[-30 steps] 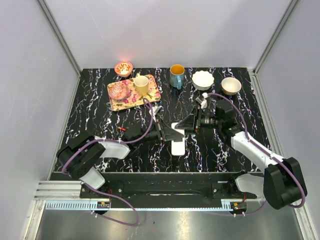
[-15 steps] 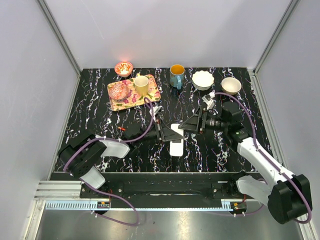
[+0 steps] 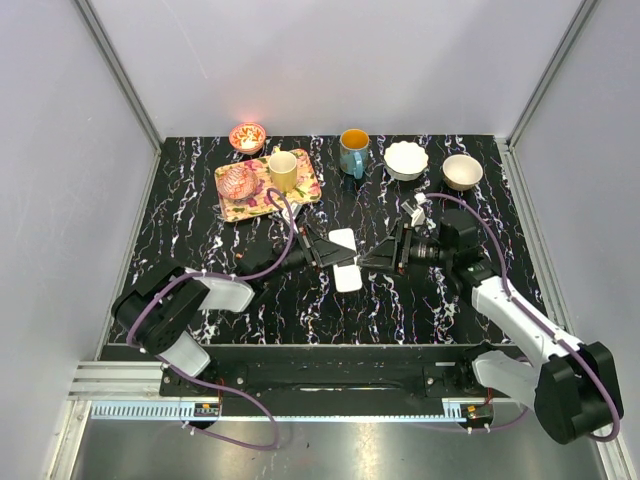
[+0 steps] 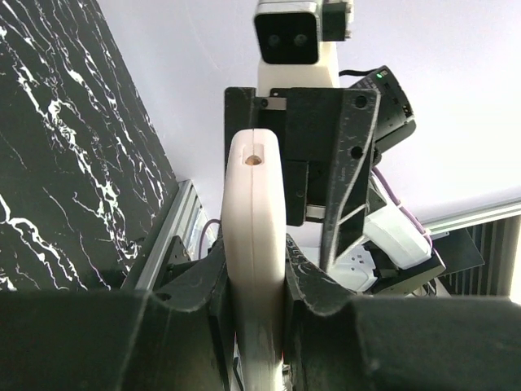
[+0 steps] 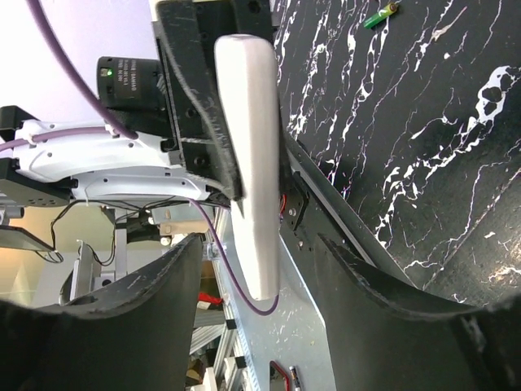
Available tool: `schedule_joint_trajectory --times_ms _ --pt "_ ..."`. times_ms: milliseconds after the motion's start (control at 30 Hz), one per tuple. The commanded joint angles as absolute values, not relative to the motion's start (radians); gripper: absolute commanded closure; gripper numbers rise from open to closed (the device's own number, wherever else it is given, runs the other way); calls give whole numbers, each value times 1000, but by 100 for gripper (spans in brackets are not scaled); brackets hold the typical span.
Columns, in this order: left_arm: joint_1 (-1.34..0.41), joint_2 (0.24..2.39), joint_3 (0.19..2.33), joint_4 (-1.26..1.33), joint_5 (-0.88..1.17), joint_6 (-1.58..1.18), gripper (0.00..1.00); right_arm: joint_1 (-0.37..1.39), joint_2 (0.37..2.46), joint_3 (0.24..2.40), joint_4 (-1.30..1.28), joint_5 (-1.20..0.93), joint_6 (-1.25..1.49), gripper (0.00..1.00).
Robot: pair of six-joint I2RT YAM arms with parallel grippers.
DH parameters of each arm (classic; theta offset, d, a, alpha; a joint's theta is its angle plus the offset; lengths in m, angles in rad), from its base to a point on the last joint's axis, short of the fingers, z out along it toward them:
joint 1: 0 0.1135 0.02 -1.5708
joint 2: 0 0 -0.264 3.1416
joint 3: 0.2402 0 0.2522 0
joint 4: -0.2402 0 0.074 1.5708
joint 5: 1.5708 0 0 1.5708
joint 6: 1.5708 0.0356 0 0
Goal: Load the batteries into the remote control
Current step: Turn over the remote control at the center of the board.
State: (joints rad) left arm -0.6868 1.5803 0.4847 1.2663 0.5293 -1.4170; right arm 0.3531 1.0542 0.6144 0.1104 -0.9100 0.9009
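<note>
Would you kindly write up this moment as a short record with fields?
left gripper: shut on the remote control, which is held edge-on
right gripper: open, facing the remote control; contact cannot be told
batteries: one green battery lies on the table
battery recess: not visible
far side of table: floral tray, blue mug, white bowl

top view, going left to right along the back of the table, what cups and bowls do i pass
small red bowl → yellow cup → blue mug → white scalloped bowl → cream bowl
</note>
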Motion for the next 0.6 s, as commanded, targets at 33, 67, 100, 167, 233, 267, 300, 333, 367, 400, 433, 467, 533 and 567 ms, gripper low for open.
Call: schedule_joint_trajectory --times_ms 33,67,100,167,233,267,300,333,367,400,433,467,533,567 --pt "-686 1539 541 1396 506 -1396 100 370 1092 630 175 -948 891 41" --pt "-686 1543 543 1397 505 -1399 100 376 1101 640 175 -948 887 45" --pt "-687 1548 552 1397 508 -1401 100 385 1118 644 172 -948 882 46" --pt "-687 1557 563 1394 512 -1405 100 391 1132 647 184 -946 884 47" --pt "-690 1563 581 1391 518 -1405 100 399 1147 650 216 -950 894 47" --pt "-692 1568 586 1384 522 -1405 100 403 1152 655 221 -948 899 47" --pt "-695 1572 594 1382 522 -1404 100 408 1163 660 222 -942 899 47" --pt "-698 1574 597 1382 525 -1404 100 408 1167 663 236 -940 902 47" --pt "-701 1583 603 1385 526 -1405 100 410 1173 667 250 -940 913 47" --pt "-706 1588 604 1388 528 -1407 100 410 1187 667 265 -940 925 50" --pt "-707 1591 607 1390 526 -1408 100 411 1193 667 302 -945 934 51" --pt "-709 1598 610 1394 526 -1411 100 414 1203 670 319 -951 955 53" --pt "-712 1606 614 1399 525 -1413 100 425 1226 670 368 -969 974 63" --pt "-712 1612 618 1404 523 -1417 100 426 1230 670 379 -974 986 70"
